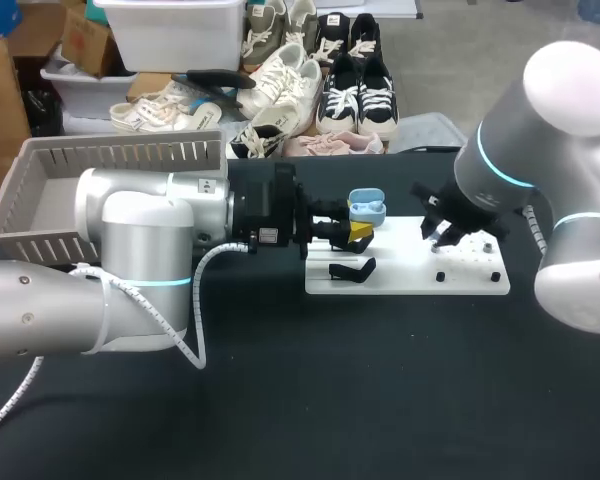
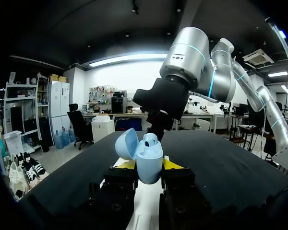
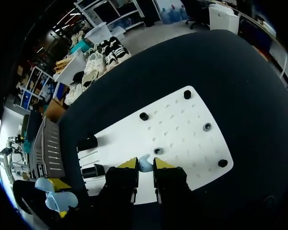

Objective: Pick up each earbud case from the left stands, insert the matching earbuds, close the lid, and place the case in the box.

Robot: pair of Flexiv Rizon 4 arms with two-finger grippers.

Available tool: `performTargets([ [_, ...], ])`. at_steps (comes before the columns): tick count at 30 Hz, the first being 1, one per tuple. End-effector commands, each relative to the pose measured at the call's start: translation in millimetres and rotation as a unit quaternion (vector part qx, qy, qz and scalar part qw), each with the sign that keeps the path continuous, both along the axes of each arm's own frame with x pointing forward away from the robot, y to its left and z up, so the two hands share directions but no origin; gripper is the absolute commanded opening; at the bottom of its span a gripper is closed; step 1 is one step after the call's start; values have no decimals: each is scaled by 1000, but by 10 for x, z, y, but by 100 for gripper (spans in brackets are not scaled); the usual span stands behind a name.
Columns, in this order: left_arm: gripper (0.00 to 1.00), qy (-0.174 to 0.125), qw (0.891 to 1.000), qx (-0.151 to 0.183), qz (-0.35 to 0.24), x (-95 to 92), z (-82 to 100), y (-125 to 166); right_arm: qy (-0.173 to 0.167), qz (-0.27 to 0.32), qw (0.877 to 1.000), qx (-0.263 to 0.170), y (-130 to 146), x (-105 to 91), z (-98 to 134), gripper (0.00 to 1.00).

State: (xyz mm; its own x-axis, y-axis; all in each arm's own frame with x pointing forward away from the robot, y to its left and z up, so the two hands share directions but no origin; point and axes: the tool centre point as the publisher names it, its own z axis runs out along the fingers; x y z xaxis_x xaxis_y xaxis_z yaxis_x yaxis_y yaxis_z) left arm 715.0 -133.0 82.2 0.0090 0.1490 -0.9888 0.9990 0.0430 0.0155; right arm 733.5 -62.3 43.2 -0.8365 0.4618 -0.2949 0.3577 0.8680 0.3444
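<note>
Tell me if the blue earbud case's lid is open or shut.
Open: the lid stands swung back off the earbud case held in the left gripper.

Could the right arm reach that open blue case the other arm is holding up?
Probably yes: the case is held open beside the right gripper, with nothing visible between them.

A matte black fabric-covered tabletop [image 1: 380,400] fills the scene, smooth and flat, evenly and softly lit throughout.

No legible text or numbers, small sticker [image 1: 269,237] on left arm [image 1: 150,215] unreadable
</note>
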Motion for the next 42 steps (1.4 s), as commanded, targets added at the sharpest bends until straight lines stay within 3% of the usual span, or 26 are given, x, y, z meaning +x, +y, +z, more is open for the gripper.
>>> performTargets([
  [1, 0, -1, 1000, -2, 0, 5, -11, -3, -30, 14, 999, 30, -118, -144, 26, 0],
  [11, 0, -1, 1000, -2, 0, 5, -11, -3, -36, 64, 997, 11, -332, -351, 351, 0],
  [19, 0, -1, 1000, -2, 0, 5, -11, -3, -5, 161, 984, -72, -372, -467, 697, 0],
  [25, 0, -1, 1000, -2, 0, 5, -11, -3, 31, 255, 958, -125, -263, -541, 925, 0],
  [30, 0, -1, 1000, -2, 0, 5, -11, -3, 44, 318, 937, -139, -165, -629, 1039, 0],
  [34, 0, -1, 1000, -2, 0, 5, -11, -3, 62, 374, 912, -157, -72, -695, 1080, 0],
  [42, 0, -1, 1000, -2, 0, 5, -11, -3, 75, 431, 883, -170, 88, -813, 1192, 0],
])
